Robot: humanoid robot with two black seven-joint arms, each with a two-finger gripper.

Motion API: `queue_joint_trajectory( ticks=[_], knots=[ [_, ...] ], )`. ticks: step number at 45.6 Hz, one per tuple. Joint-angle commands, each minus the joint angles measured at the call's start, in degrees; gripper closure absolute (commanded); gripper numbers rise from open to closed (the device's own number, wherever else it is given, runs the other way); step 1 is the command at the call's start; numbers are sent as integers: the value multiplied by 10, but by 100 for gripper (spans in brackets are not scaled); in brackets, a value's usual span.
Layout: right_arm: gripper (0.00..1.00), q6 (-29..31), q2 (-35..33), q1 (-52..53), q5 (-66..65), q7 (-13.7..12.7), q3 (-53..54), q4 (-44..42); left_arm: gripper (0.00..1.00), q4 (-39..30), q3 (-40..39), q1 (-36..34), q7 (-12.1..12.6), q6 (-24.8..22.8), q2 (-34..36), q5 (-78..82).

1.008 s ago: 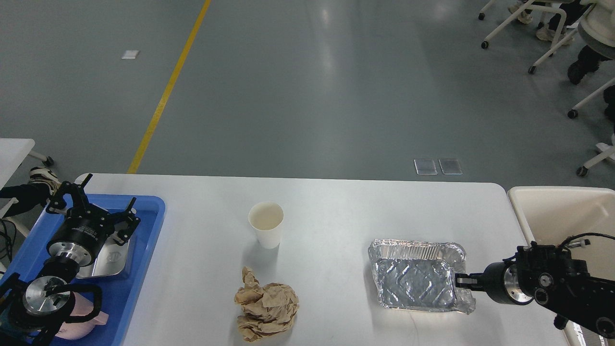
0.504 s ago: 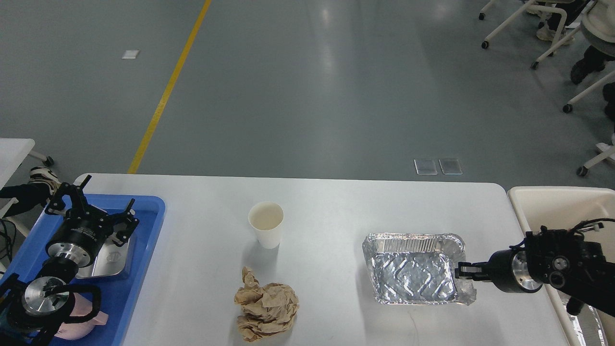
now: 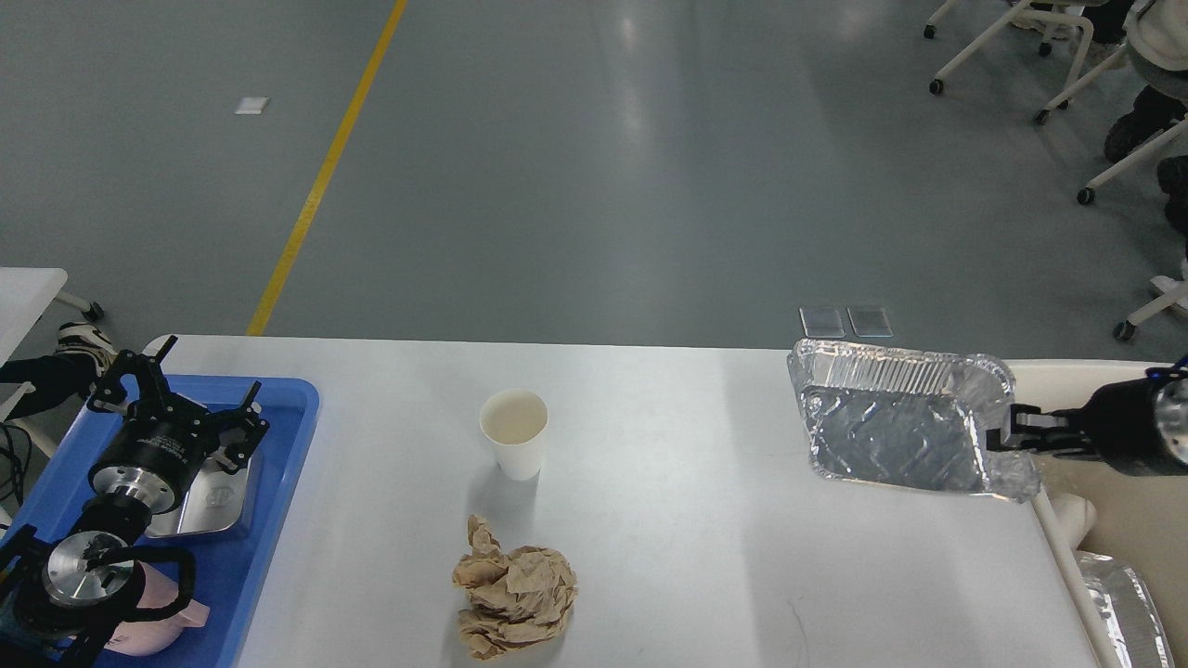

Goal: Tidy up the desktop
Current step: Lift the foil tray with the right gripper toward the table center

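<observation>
Desktop (image 3: 650,520) spanning the foreground, right gripper (image 3: 1000,436) reaching steeply down from the right, pinching a foil tray (image 3: 891,429) aloft, left gripper (image 3: 181,394) hovering spread-fingered and holding nothing over the blue tray (image 3: 278,482).

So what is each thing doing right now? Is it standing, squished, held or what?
Foil tray: lifted off the desktop, tilted, held at its rim.
Right tool: shut on the foil tray.
Left tool: open, holding nothing, over the blue tray.
Paper cup: upright, empty.
Brown paper: crumpled, lying on the desktop.
Metal dish: resting in the blue tray.
</observation>
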Motion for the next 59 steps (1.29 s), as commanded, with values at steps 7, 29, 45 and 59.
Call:
queue_joint_trajectory(
  ticks=[7,29,45,59],
  knots=[
    [100,23,-24,42,9,-1,0,-2,3,-1,7,0,-3,3,3,1],
    [100,2,225,78,10,-36,-13,-126,3,-3,52,-1,-19,35,36,7],
    [100,-2,349,94,10,-86,-38,-201,3,-3,57,-5,-23,46,37,7],
    [100,-3,360,101,9,-91,-51,-209,3,-10,90,-30,-17,45,37,8]
  ],
)
